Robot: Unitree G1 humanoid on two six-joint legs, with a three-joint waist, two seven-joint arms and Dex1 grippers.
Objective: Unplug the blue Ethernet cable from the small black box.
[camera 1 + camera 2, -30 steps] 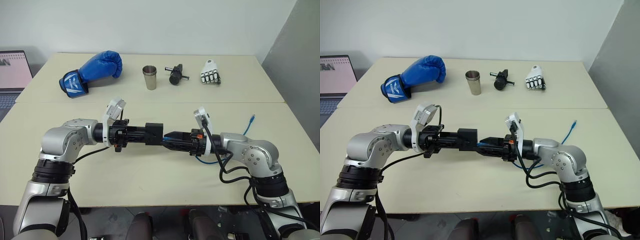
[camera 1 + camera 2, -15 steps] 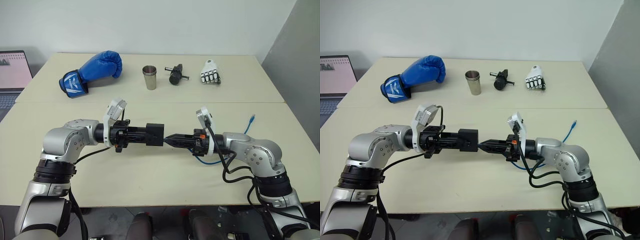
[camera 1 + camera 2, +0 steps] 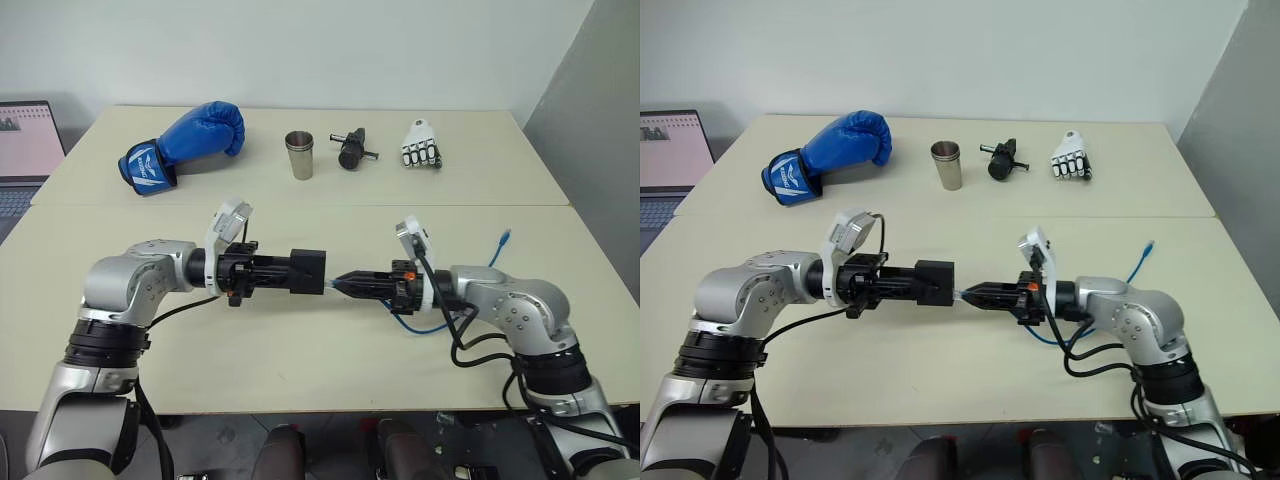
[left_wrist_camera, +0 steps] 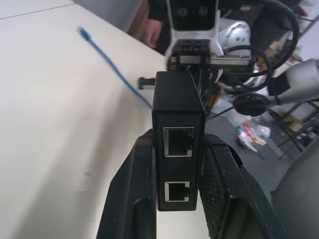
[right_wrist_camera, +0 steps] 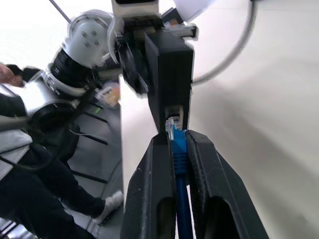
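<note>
**Plug pinched, about to leave the port**

While the left gripper [image 3: 312,272] holds the small black box [image 3: 308,270] clamped between its fingers at the centre of the left eye frame, above the table [image 3: 300,350], the right gripper [image 3: 338,284] is closed tight on the plug end of the blue Ethernet cable [image 5: 178,149]. In the right wrist view the clear plug tip sits right at the mouth of the box's port, seemingly at or just past the edge; whether it is fully free cannot be told. From the right gripper the cable runs back in a loop under the right forearm, and its free end lies on the table in the right part of the frame [image 3: 505,237].

The step in hand looks like the pull itself: box braced on one side, plug gripped on the other. The next move likely calls for a straight draw of the right gripper away from the box, along the port's axis, with the left gripper holding firm. A sideways tug could jam the plug's latch or twist the box in its grip.
</note>
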